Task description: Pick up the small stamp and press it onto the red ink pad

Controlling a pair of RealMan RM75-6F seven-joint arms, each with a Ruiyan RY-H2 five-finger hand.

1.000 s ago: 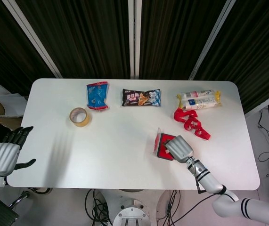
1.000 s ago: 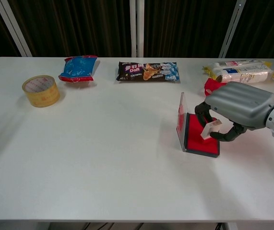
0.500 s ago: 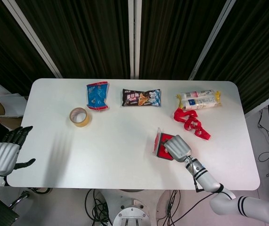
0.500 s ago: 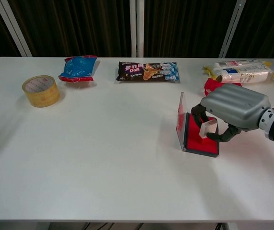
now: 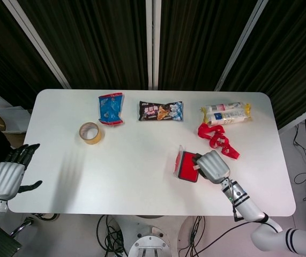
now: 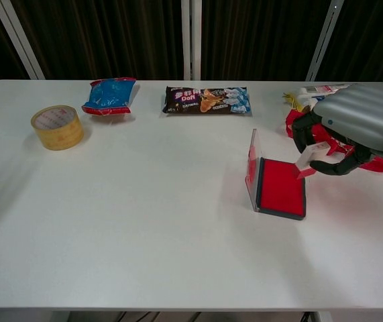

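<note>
The red ink pad [image 6: 282,187] lies open on the table right of centre, its lid [image 6: 251,168] standing up on its left side; the head view shows the ink pad [image 5: 186,166] too. My right hand [image 6: 352,127] hangs above the pad's right edge and pinches the small clear stamp [image 6: 306,161], whose red underside is lifted clear of the ink. Seen from the head camera, the right hand [image 5: 213,166] covers the pad's right part, with the stamp [image 5: 195,166] peeking out. My left hand [image 5: 7,176] hovers off the table's left edge, fingers apart, holding nothing.
Along the back lie a blue snack bag [image 6: 109,95], a dark snack pack [image 6: 206,99] and a yellow-white pack [image 5: 225,114]. A roll of tape [image 6: 57,127] sits at the left. A red strap lies behind my right hand.
My right hand has lifted the stamp off the ink pad and drawn it up and to the right. The pad's red surface is now uncovered. The left hand stays put.
</note>
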